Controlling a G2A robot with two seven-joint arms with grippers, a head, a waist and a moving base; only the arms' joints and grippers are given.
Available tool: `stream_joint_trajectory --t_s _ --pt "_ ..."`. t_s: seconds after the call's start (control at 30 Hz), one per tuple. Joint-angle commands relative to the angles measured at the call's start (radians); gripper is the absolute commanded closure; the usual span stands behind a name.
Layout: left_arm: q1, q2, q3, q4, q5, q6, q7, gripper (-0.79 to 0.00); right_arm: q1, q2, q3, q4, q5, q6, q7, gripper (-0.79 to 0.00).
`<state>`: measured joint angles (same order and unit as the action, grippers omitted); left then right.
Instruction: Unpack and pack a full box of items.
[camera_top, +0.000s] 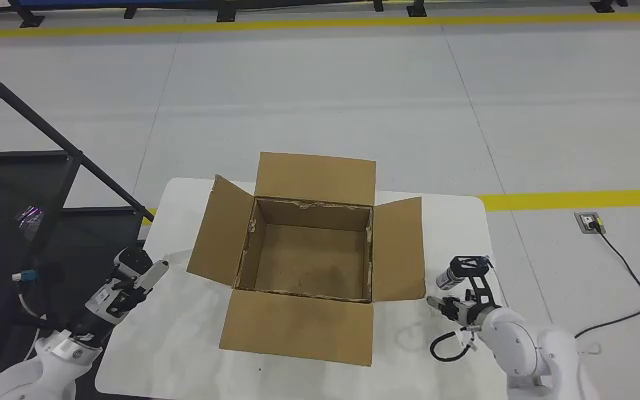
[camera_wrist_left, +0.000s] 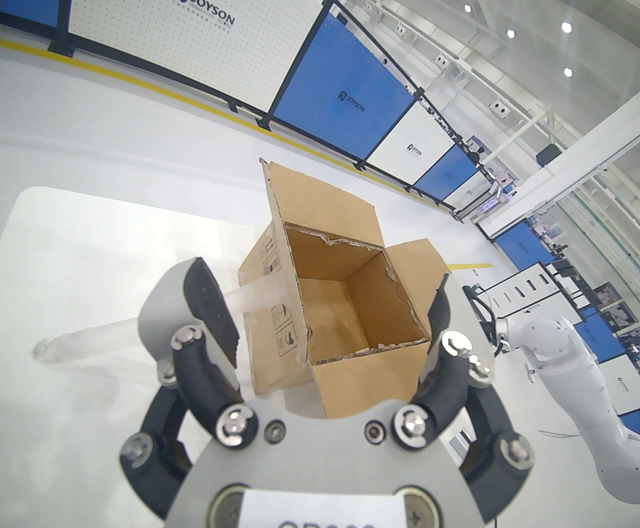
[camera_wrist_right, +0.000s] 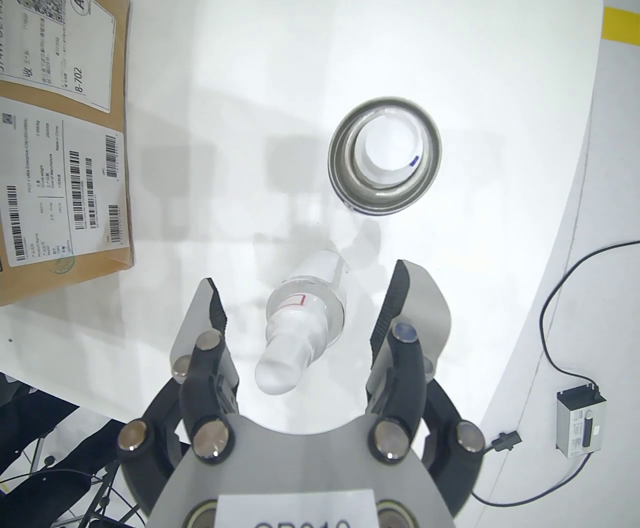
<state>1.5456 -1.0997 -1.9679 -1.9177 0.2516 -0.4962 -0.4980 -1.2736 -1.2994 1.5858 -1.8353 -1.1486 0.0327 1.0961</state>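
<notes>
Right wrist view: my right gripper (camera_wrist_right: 306, 287) gapes around a small bottle (camera_wrist_right: 306, 320).
Seemingly ungripped, lined up for the empty box (camera_top: 300, 330).

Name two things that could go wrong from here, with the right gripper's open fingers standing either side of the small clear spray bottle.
1. The small clear spray bottle with a white cap sits untouched between the open fingers of the right gripper; an off-centre close may tip it against the round silver metal can nearby.
2. The brown cardboard box has outspread flaps; a low carry could snag one.
</notes>
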Motion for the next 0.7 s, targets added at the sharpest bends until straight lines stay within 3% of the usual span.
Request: stream_joint_trajectory --t_s 0.0,0.23,0.33,0.5,0.67 --pt "0.000 0.000 0.000 0.000 0.000 0.000 0.000 -0.785 -0.012 0.002 0.023 -0.053 0.019 0.004 -0.012 -0.696" --pt "0.000 0.000 0.000 0.000 0.000 0.000 0.000 -0.785 -0.048 0.013 0.115 -0.223 0.086 -0.013 -0.044 -0.767" --pt "0.000 0.000 0.000 0.000 0.000 0.000 0.000 -0.785 -0.028 0.012 0.139 -0.252 0.197 -0.017 -0.104 -0.785" --pt "0.000 0.000 0.000 0.000 0.000 0.000 0.000 -0.785 0.066 0.012 0.127 -0.168 0.418 -0.033 -0.098 -0.785" --pt "0.000 0.000 0.000 0.000 0.000 0.000 0.000 -0.785 0.204 0.018 0.033 -0.021 0.451 -0.038 0.004 -0.785"
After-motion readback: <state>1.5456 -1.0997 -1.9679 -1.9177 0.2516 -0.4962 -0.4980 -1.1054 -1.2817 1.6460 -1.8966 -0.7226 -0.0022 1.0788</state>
